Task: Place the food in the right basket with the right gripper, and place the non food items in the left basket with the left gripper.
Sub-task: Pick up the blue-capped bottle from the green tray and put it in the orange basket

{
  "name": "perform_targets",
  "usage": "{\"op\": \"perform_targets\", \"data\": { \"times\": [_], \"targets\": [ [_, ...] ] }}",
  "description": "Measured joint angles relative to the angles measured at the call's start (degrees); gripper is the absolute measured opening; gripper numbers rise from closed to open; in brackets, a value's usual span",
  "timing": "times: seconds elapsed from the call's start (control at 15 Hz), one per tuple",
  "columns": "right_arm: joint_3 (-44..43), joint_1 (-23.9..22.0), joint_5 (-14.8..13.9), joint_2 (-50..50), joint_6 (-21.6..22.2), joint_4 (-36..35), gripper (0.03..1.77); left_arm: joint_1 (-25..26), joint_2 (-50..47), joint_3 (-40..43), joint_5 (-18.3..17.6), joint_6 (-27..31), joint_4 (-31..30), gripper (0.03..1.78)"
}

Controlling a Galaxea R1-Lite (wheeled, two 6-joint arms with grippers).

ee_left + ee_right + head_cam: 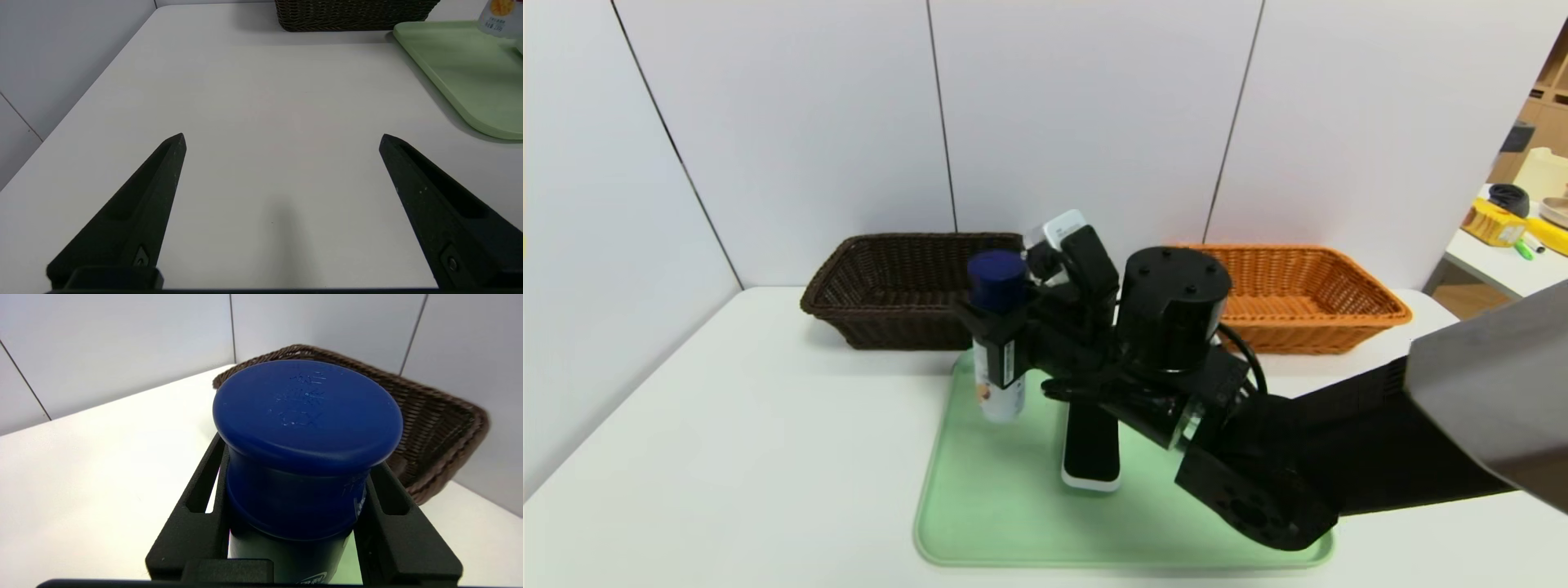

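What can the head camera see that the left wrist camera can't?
Only the head view shows the orange basket, the black slab on the tray, and the right tool shut on the bottle, holding it up by its blue cap.

Only the left wrist view shows the left tool, open over bare table.

Both show the green tray, the brown basket and the bottle.

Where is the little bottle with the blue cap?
The bottle is held in the right gripper, above the green tray, before the brown basket.
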State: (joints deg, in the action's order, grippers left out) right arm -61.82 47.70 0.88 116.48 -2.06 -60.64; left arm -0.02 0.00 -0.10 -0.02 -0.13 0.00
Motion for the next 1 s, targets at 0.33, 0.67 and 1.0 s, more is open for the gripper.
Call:
{"op": "perform_targets", "data": {
  "times": [0.33,0.67,1.0],
  "targets": [
    [-1.3,-7.83,0.13,-6.58,0.24,8.19,0.81,0.02,0.0,0.0,0.02,0.0,0.0,1.69],
    [-5.16,-18.71,0.46,-10.61,0.46,14.36,0.81,0.0,0.0,0.0,0.02,-0.02,0.0,1.69],
    [-7.78,-30.06,0.77,-10.4,0.35,15.47,0.81,0.02,0.0,0.0,0.02,-0.02,0.02,1.69]
  ]
}}
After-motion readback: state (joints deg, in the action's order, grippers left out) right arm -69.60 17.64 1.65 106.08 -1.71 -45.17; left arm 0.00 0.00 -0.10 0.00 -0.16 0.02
